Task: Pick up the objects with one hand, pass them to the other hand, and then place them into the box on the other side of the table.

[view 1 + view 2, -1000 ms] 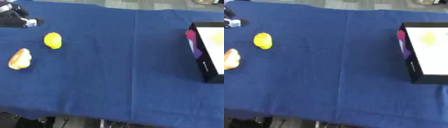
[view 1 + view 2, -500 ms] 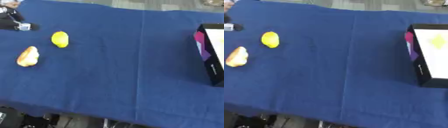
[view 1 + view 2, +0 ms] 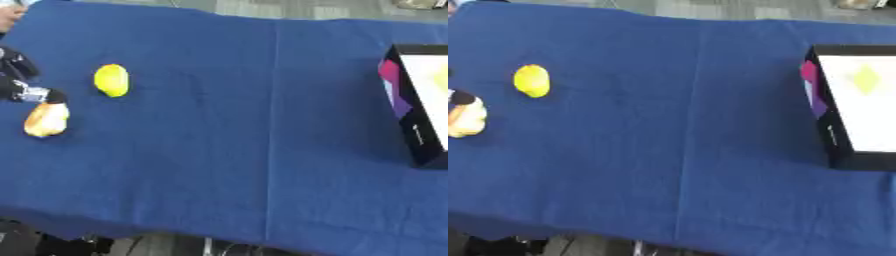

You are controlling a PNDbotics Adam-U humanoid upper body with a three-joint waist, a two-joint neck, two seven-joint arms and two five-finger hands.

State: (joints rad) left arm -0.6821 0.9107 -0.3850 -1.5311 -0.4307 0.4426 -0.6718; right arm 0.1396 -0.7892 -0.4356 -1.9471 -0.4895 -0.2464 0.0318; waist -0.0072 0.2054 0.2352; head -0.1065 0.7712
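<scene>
A yellow lemon [image 3: 112, 80] lies on the blue cloth at the left. Just below and left of it lies an orange-brown bread roll [image 3: 45, 121]. My left hand [image 3: 19, 82], black with silver parts, comes in at the left edge and is held over the top end of the roll, well above the table and not touching the roll. Most of the hand is cut off by the picture's edge. The black box [image 3: 829, 135] stands at the far right, with a white inside, a pink and purple side and a yellow diamond shape in it. My right hand shows in no view.
The blue cloth [image 3: 262, 125] covers the whole table, with a crease running front to back near the middle. Its front edge hangs over near the bottom of the view. Grey floor shows beyond the far edge.
My left hand has moved from the upper left corner to above the top end of the bread roll. The camera has also shifted; lemon, roll and box lie as before.
</scene>
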